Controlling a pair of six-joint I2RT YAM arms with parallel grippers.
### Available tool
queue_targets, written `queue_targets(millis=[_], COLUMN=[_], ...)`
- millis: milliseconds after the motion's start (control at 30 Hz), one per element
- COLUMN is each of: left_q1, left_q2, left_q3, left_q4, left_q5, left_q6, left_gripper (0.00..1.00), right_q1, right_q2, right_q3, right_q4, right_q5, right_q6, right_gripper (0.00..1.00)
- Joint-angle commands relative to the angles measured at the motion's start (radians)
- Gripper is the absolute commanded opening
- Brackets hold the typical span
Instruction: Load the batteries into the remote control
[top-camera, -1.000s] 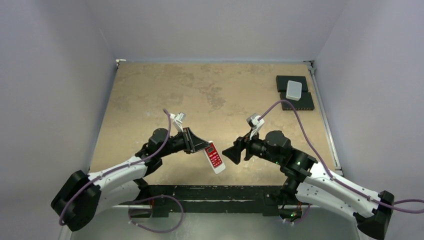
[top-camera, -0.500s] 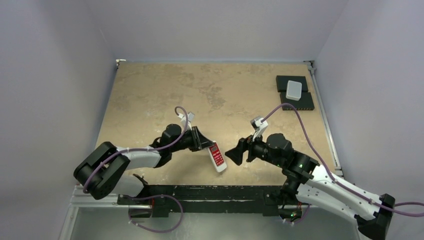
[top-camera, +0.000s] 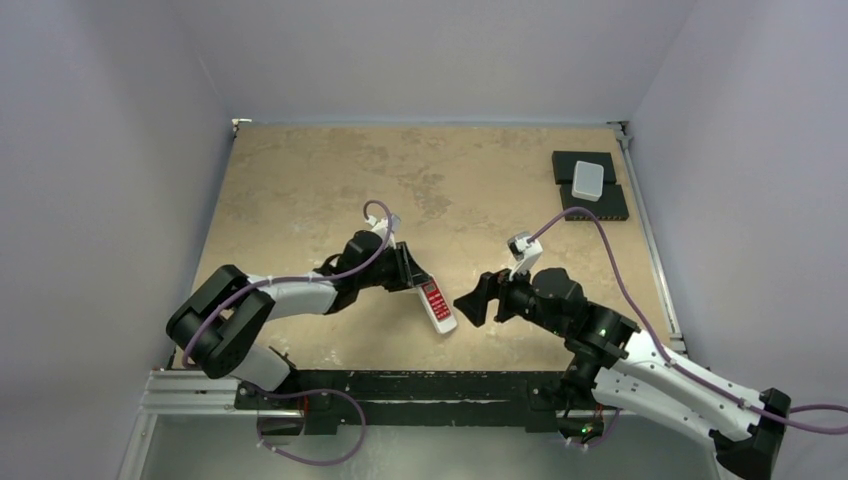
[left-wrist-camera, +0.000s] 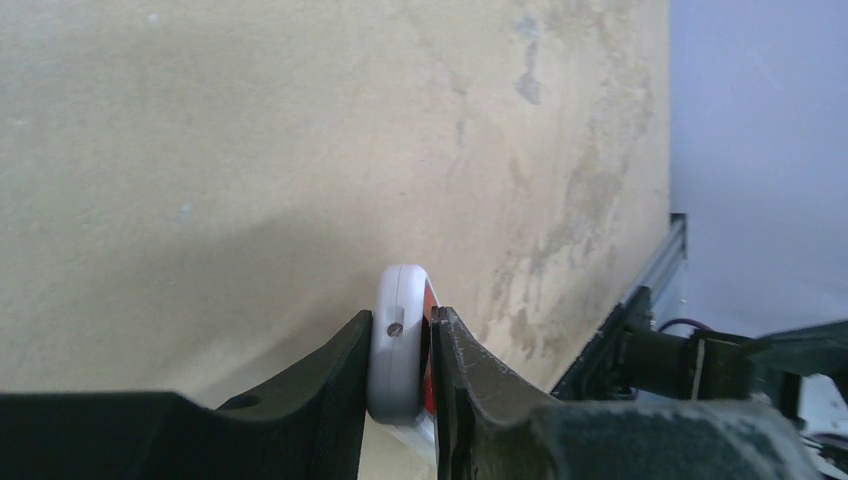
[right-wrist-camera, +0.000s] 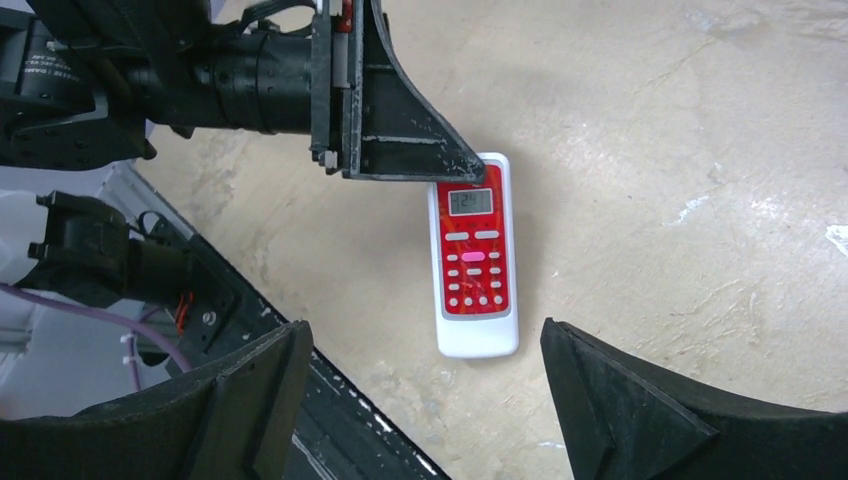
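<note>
The left claw (left-wrist-camera: 402, 325) is pinching the remote control (right-wrist-camera: 473, 260) by its top at six o'clock on the bench (top-camera: 300, 180), likely steadying it for the right claw (right-wrist-camera: 425, 340), which is gaping empty at its three o'clock.

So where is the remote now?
Top view: the remote control is centre, near the table's front edge, one end in the left gripper, right gripper facing it.

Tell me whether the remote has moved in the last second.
Yes. The remote has shifted slightly to the right and away from the black front rail, gripped by the left end effector.
</note>
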Motion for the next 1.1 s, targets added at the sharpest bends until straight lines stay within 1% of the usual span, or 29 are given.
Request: queue_targets(millis=[0,133,267,333,400,433,500,533,600,700,900,1067], left_q1=[-0.003,-0.003,-0.003,-0.004,-0.003,-0.003,-0.004,-0.003,-0.003,-0.003,-0.005,-0.004], left_q2=[0.028,0.028,0.007,-0.010,-0.032,-0.046,-0.078,-0.098,-0.139,-0.205,-0.329,-0.400], left_q3=[0.074,0.109,0.130,0.141,0.154,0.163,0.180,0.187,0.205,0.233,0.319,0.394], left_q4=[-0.232,-0.331,-0.397,-0.429,-0.461,-0.497,-0.549,-0.573,-0.620,-0.692,-0.848,-0.955], left_q5=[-0.109,-0.157,-0.197,-0.212,-0.225,-0.232,-0.250,-0.263,-0.284,-0.322,-0.392,-0.430], left_q6=[0.103,0.142,0.172,0.186,0.193,0.197,0.203,0.206,0.211,0.213,0.226,0.247], left_gripper=[0.29,0.38,0.52,0.56,0.64,0.66,0.78,0.86,0.95,0.98,0.99,0.99], right_q1=[-0.002,-0.002,-0.002,-0.002,-0.002,-0.002,-0.002,-0.002,-0.002,-0.002,-0.002,-0.002], right_q2=[0.004,0.020,0.014,0.007,0.001,-0.002,-0.005,-0.008,-0.013,-0.009,0.031,0.062], right_q3=[-0.014,-0.006,-0.009,-0.009,-0.006,-0.001,0.008,0.012,0.022,0.052,0.148,0.211], right_q4=[-0.001,-0.026,-0.021,-0.023,-0.032,-0.040,-0.053,-0.057,-0.061,-0.081,-0.161,-0.207], right_q5=[0.082,0.149,0.173,0.189,0.215,0.228,0.250,0.266,0.285,0.327,0.433,0.480], right_q6=[0.050,0.074,0.082,0.088,0.095,0.097,0.096,0.097,0.099,0.101,0.112,0.112], right_gripper=[0.95,0.97,0.99,0.99,0.99,0.99,0.99,0.99,0.99,0.99,0.99,0.99])
